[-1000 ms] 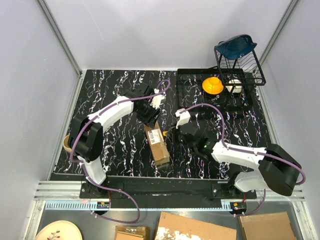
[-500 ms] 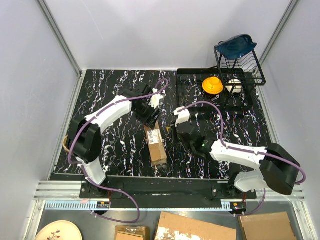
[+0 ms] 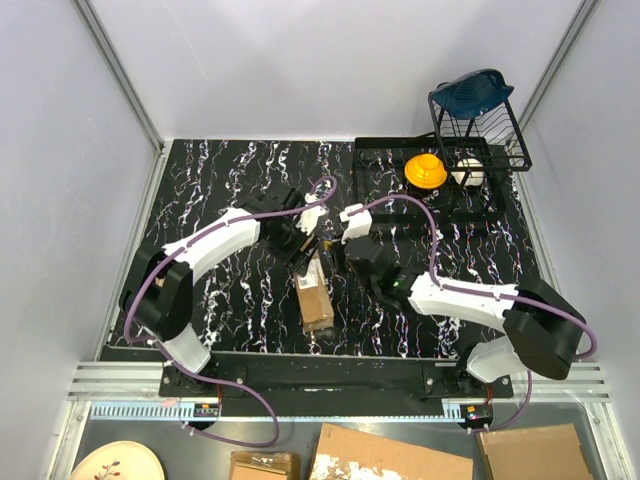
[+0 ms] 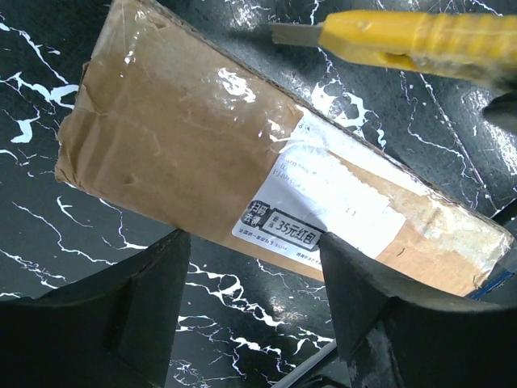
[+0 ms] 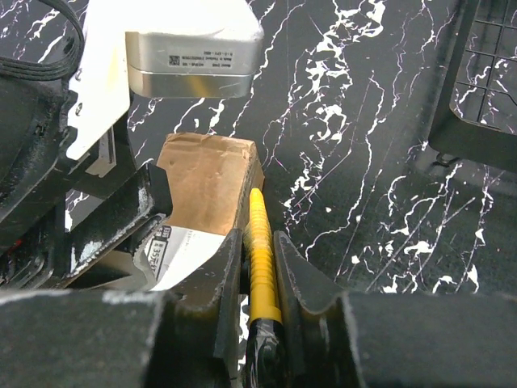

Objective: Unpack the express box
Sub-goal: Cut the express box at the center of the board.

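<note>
The express box [image 3: 315, 293], brown with clear tape and a white label, lies flat in the middle of the black marbled table. It fills the left wrist view, box [image 4: 242, 162]. My left gripper [image 3: 303, 260] hovers over its far end, left gripper [image 4: 254, 283] open, with the box's edge and the label between the fingertips. My right gripper [image 3: 342, 258] is shut on a yellow-and-black utility knife [image 5: 259, 238], right gripper [image 5: 260, 263]. The knife [image 4: 404, 36] lies along the box's right side, its blade by the far end of the box [image 5: 206, 174].
A black wire dish rack [image 3: 480, 125] with a blue item on top stands at the back right. Beside it a black tray [image 3: 385, 150] carries a yellow object [image 3: 425, 170] and a white one [image 3: 468, 172]. Torn cardboard pieces [image 3: 395, 455] lie below the table's front rail.
The left gripper came down from behind the box toward its far end and opened wider. The right gripper carried the knife leftward up against the box's side.
</note>
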Tool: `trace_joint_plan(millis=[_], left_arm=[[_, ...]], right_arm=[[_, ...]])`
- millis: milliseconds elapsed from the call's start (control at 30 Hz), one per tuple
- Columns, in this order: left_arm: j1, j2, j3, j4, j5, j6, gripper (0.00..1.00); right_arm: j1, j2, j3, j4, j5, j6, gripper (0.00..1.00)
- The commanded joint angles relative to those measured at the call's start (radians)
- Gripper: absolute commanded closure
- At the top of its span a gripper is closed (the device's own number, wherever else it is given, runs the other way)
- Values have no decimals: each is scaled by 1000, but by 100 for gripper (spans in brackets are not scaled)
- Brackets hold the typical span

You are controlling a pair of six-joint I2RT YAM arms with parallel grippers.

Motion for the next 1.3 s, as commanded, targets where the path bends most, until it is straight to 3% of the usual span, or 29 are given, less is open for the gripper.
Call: trace_joint_plan(millis=[0,633,1267], left_arm=[[1,-13,-35,118,-29,-30,32],[13,7,-118,201,-63,-83,37],[15,19,-106,183,-75,-80,38]], right_arm=[[-1,39,43,110,29,-38,100],[-2,152,30,312,105,-73,100],[-2,148,37,326,86,-78,100]])
